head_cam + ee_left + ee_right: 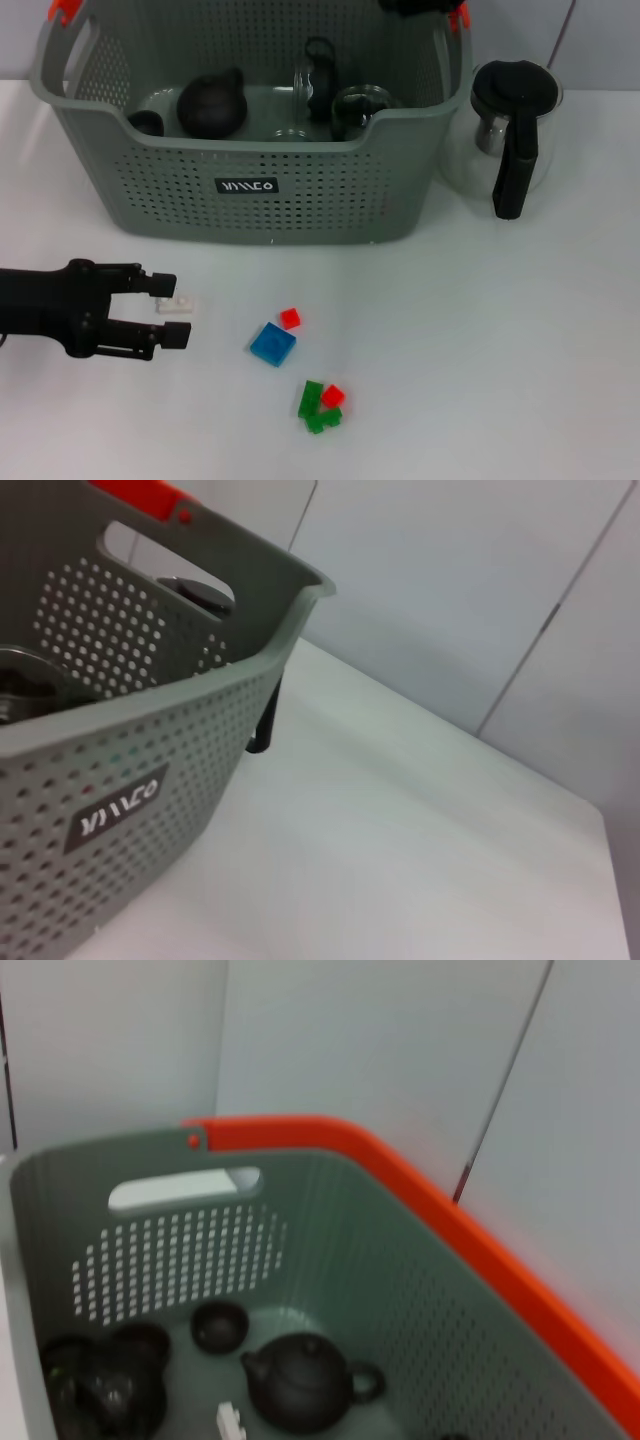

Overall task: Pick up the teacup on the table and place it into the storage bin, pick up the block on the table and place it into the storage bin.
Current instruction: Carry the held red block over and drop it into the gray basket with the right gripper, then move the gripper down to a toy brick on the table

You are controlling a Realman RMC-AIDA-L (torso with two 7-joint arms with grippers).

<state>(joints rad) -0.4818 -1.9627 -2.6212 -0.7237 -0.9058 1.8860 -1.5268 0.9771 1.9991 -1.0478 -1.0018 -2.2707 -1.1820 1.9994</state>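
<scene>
From the head camera, the bin point(262, 170) is sitting at the far side of the white table point(480, 340), holding a dark teapot point(211, 103), a small dark cup point(147, 122) and some glass pieces that are hard to tell apart through the wall. A glass jug point(512, 130) with a black lid is standing just beside the bin on the right. The left gripper point(172, 309) is reaching in from the left, its fingers spread and holding nothing, with a white block point(174, 305) lying on the table below the fingertips. To the right of that, a blue block point(272, 344) and a red block point(290, 318) are lying close together, and nearer still green blocks point(318, 406) are clustering with another red one. The black label on the bin's front is showing white lettering too stylised to read. A dark shape at the bin's far right rim is being cut off by the top edge. In the left wrist view, the bin's perforated wall point(130, 810) is filling the near side, its label again unreadable, with the jug's black handle point(265, 720) peeking out behind the corner. In the right wrist view, looking down into the bin point(330, 1250) past its orange rim, the teapot point(305, 1382) and cup point(219, 1326) are resting on the floor beside a dark blurred glass piece; I cannot tell whether the right gripper is open or closed.
</scene>
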